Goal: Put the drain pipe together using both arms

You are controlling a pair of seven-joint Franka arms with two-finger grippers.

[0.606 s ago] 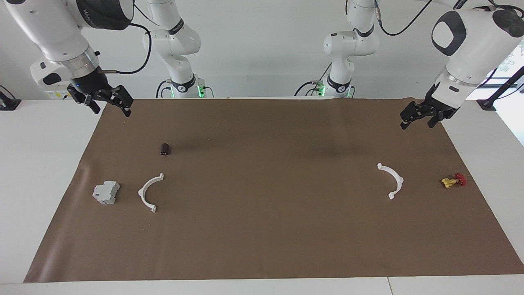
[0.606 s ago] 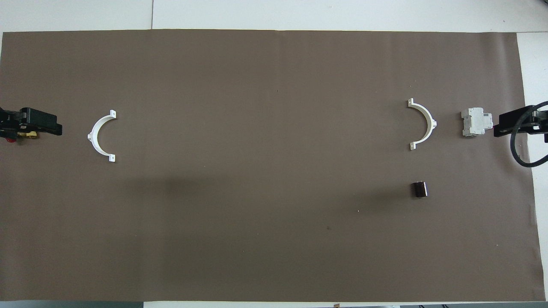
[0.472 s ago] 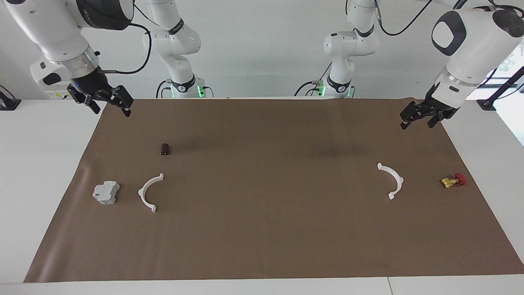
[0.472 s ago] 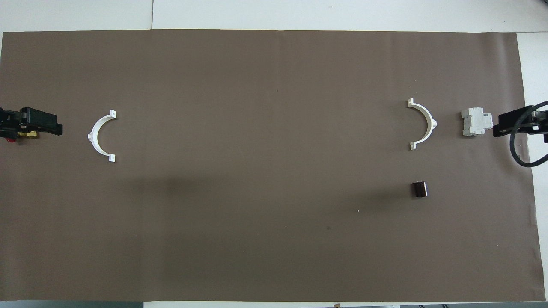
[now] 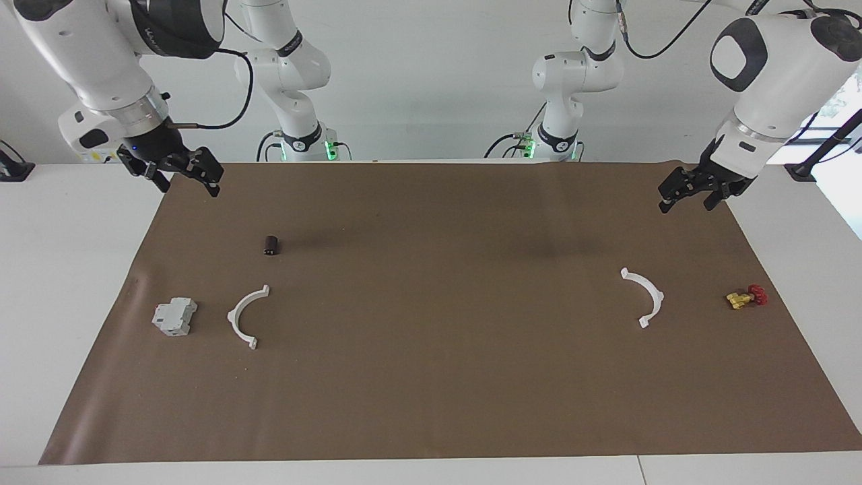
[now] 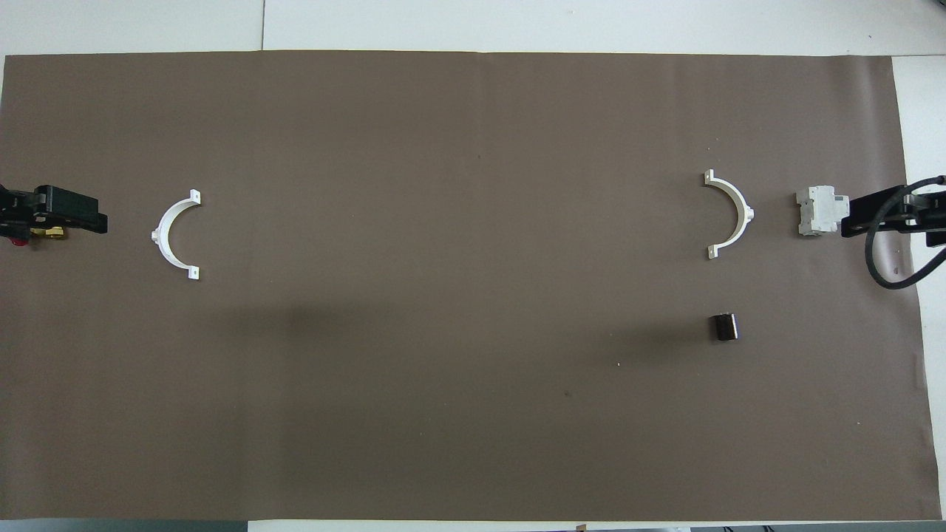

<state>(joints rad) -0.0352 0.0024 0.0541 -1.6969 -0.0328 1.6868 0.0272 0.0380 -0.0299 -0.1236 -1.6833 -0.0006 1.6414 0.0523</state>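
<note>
Both grippers hang empty with their jaws spread: your left gripper [image 5: 692, 194] is raised over the brown mat's edge at the left arm's end of the table, about midway along it, and your right gripper [image 5: 180, 172] is raised over the matching edge at the right arm's end. Neither touches anything. Your drain pipe lies flat on the mat [image 5: 431, 377] as two separate white half-rings, well apart. One half-ring [image 5: 645, 296] rests toward the left arm's end, and the other half-ring [image 5: 244, 315] rests toward the right arm's end; their open sides face each other across the bare middle. Nothing is joined yet. Likely trouble: these pieces look thin and lie flat, so your fingers may skid over the rim or push a piece along the mat instead of lifting it. If you grasp either one off-centre it may swing, and the small end tabs would then fail to meet when you bring the halves together. Watch the clutter as well. A grey boxy block [image 5: 174, 316] sits just beside the right arm's half-ring, toward the table end, and could be knocked. A small dark cylinder [image 5: 271, 244] lies nearer to the robots than that half-ring. A small red and yellow part [image 5: 745, 296] sits near the left arm's half-ring.
</note>
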